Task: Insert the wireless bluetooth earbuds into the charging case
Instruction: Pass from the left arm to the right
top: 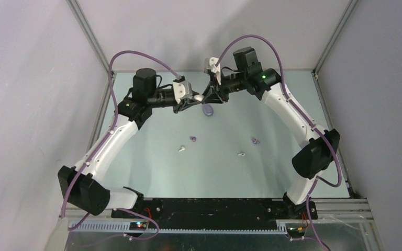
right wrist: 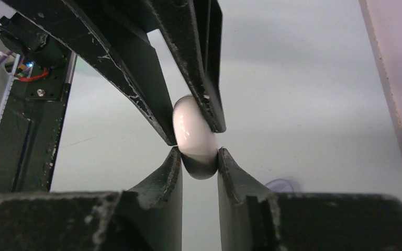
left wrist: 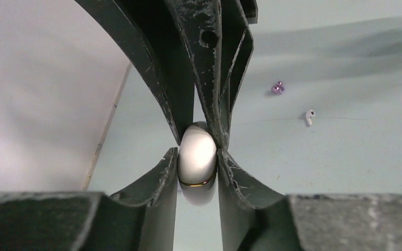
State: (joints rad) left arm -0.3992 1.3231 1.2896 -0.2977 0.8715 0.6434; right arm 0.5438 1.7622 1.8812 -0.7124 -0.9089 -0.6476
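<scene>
Both arms meet over the middle of the counter [top: 152, 175], near its far edge. The left tool [left wrist: 198, 157] is clamped tight on a white case [left wrist: 197, 159], one finger on each broad side; a thin gold band shows round the case. The right tool [right wrist: 199, 157] has its fingers pressed on the same case from the opposite end, so the case hangs between the two tools, off the counter. A purple case [top: 208, 110] lies on the counter just beside them, toward the near edge.

The four earbuds lie loose mid-counter, well apart from both cases. One purple earbud [top: 192, 138] and one white earbud [top: 182, 148] sit left of centre. The other purple earbud [top: 255, 140] and the other white earbud [top: 241, 153] sit right of centre. Each white one is the nearer to the near edge.
</scene>
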